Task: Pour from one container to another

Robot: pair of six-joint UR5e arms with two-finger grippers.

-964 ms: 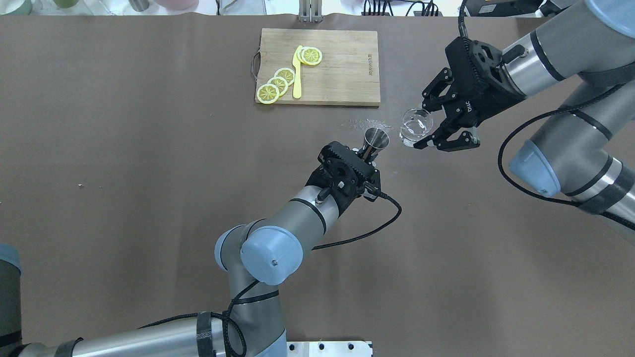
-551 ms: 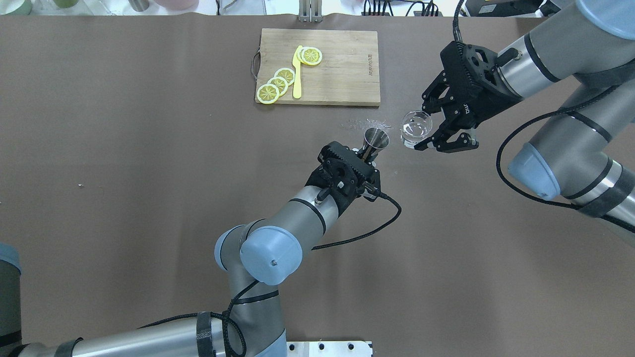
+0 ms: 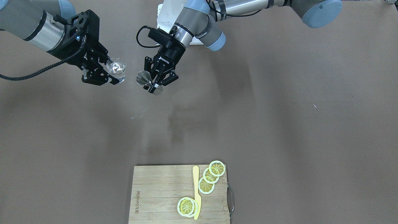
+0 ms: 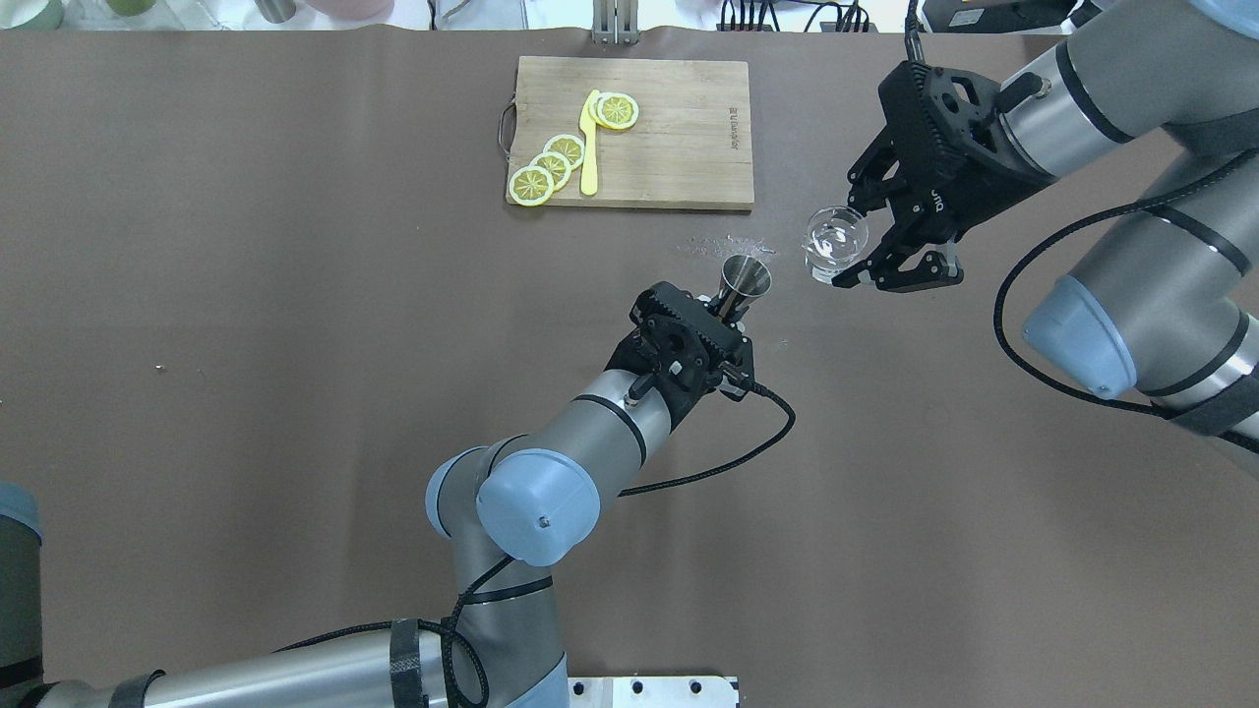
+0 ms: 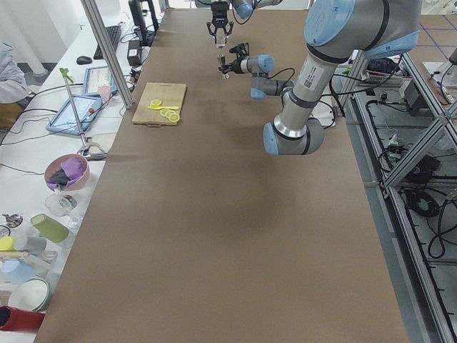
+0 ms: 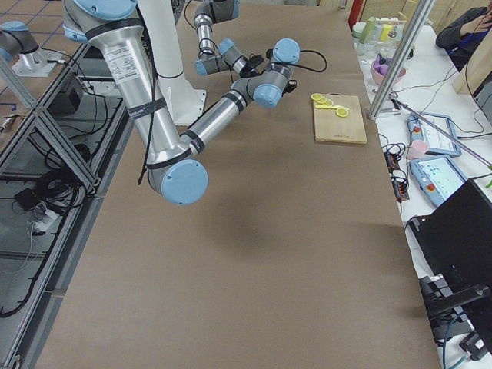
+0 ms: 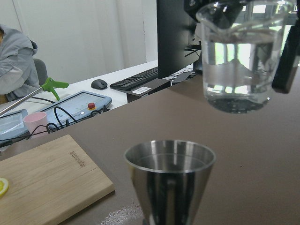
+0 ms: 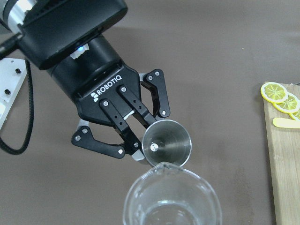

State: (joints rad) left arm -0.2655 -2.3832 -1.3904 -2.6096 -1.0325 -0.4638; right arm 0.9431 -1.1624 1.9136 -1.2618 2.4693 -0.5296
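**Front view.** The right gripper (image 3: 112, 71), upper left of frame, pinches the glass (image 3: 117, 67) across its side wall. The glass is upright and clear of the table (image 3: 279, 124). Just to its right the left gripper (image 3: 153, 83) is pressed together on the narrow waist of the jigger (image 3: 143, 77). Judging by the shadows lower in the frame, the jigger also hangs above the table.

**Overhead view.** The jigger sits centre frame. The glass is near it to the upper right, and the two are not touching. Both are below the lower right corner of the cutting board (image 4: 679, 147). A glinting scatter (image 4: 723, 244) lies on the table just beside the jigger; it may be spilled drops.

**Side views.** Both containers are too small here to add anything.

**Left wrist view.** The jigger's mouth is at bottom centre. The glass hangs at upper right, higher than the jigger's rim, with clear liquid in its lower part.

**Right wrist view.** The jigger's upper cup looks empty. The rim of the glass is at the bottom edge.

**Handling (judgement).**
- **Jigger:** light, stiff and made of smooth metal, so it is likely to be slippery. The waist is the sound hold, because the two cones stop it sliding through.
- **Glass:** heavier at its thick base, slick and breakable. It is best gripped on the side wall with moderate force, keeping the rim free.
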